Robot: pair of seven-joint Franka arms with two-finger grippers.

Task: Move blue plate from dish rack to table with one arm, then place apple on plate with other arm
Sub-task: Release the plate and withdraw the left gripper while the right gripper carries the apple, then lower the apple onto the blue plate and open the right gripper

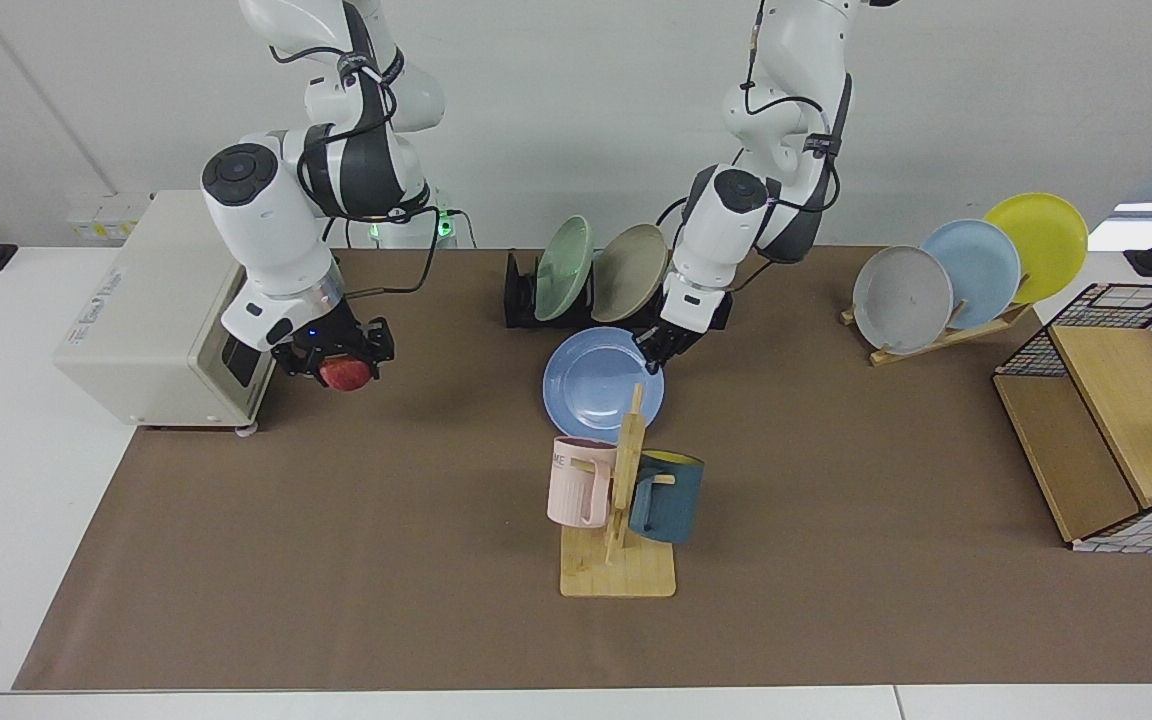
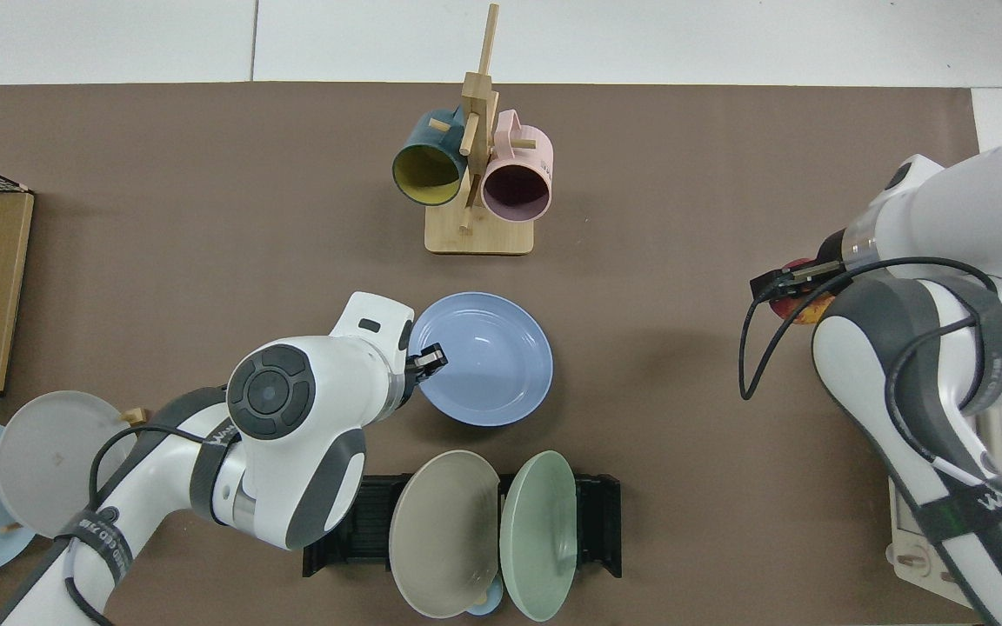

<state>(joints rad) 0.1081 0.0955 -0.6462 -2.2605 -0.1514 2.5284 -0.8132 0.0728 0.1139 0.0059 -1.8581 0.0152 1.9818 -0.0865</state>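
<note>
Overhead, table (image 2: 118,43): white top, covered almost edge to edge by a brown matte mat (image 2: 684,156). Plain white wall (image 1: 556,120) behind the arms in the facing view.

Blue plate (image 1: 591,383) lies out of the dish rack (image 1: 518,296), face up low over the mat, between the rack and the wooden mug stand (image 1: 619,560). Cannot tell whether it is fully resting on the mat. Left gripper (image 1: 658,348) has its jaws closed on the plate's rim, on the side toward the wooden plate stand (image 1: 946,335); top view shows the same grip (image 2: 428,361).

Right gripper (image 1: 334,358) hangs above the mat just beside a beige box-shaped appliance (image 1: 151,320), jaws clamped on the apple (image 1: 344,374). Well apart from the plate.

Rack holds a green plate (image 1: 564,268) and a beige plate (image 1: 629,270), both upright and leaning. Wooden stand carries grey, pale blue and yellow plates. Mug stand carries a pink mug (image 1: 578,480) and a dark teal mug (image 1: 668,495).

Hidden or cut off: mug stand's post overlaps the plate's near edge in the facing view. Top view shows only a sliver of the apple (image 2: 792,304) under the right arm's wrist. Wire basket with wooden shelves (image 1: 1116,420) runs off the frame edge. Both arms' upper links are cropped.
</note>
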